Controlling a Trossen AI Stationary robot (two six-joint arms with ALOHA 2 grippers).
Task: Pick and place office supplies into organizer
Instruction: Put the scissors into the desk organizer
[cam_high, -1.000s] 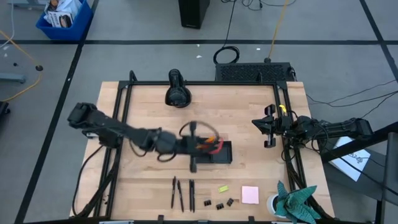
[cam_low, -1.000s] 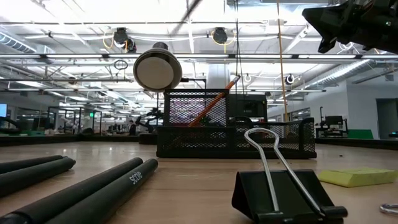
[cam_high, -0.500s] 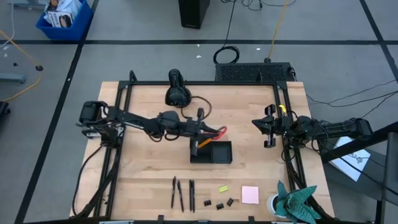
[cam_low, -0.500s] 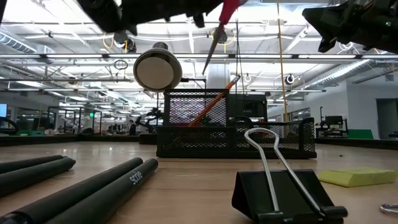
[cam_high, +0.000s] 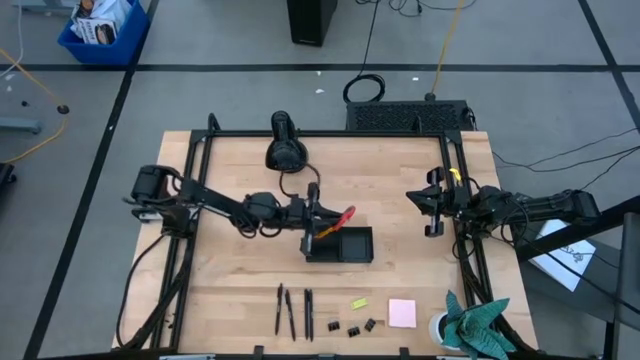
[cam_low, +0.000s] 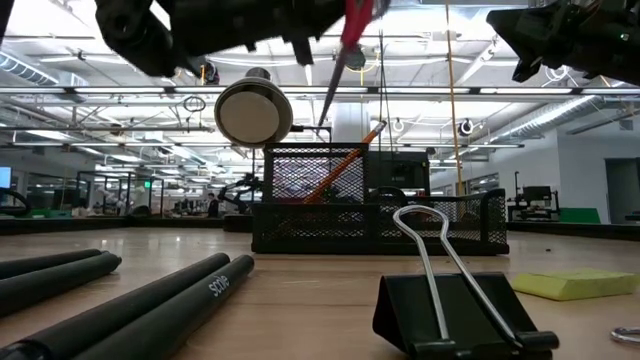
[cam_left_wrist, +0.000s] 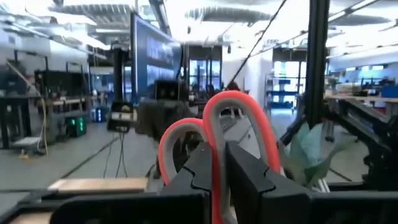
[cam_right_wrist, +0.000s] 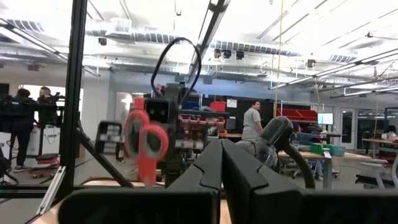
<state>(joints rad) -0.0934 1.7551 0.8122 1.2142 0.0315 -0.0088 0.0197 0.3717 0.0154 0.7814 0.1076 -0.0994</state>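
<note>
My left gripper (cam_high: 318, 208) reaches from the table's left to a spot just beyond the far left corner of the black mesh organizer (cam_high: 352, 248) and is shut on the red-handled scissors (cam_high: 343, 214). In the low view the scissors (cam_low: 345, 40) hang over the organizer (cam_low: 380, 215). An orange pencil (cam_high: 326, 230) leans inside it. Black pens (cam_high: 290, 312), binder clips (cam_high: 352, 328), the yellow-green piece (cam_high: 359, 303) and the pink pad (cam_high: 402, 313) lie near the near edge. My right gripper (cam_high: 430, 205) waits, shut, at the table's right edge. My left gripper pinches the scissors between its two fingers (cam_left_wrist: 245, 180) at the handles, where the two red loops (cam_left_wrist: 219, 146) meet; the loops stick out past the fingertips. It comes about level from the table's left. The scissors are lifted clear, blades (cam_low: 330, 85) slanting down above the organizer.
A black rounded device (cam_high: 285, 150) stands at the far edge, its round face (cam_low: 254, 113) showing in the low view. A teal-green potted plant (cam_high: 478, 322) sits at the near right corner. One binder clip (cam_low: 460, 310) and pens (cam_low: 120, 290) lie close to the low camera.
My left gripper has carried the scissors from over the organizer's left part toward the far edge, then drawn back slightly toward the left. The scissors have tipped, so that their blades point down more steeply than half a second ago.
</note>
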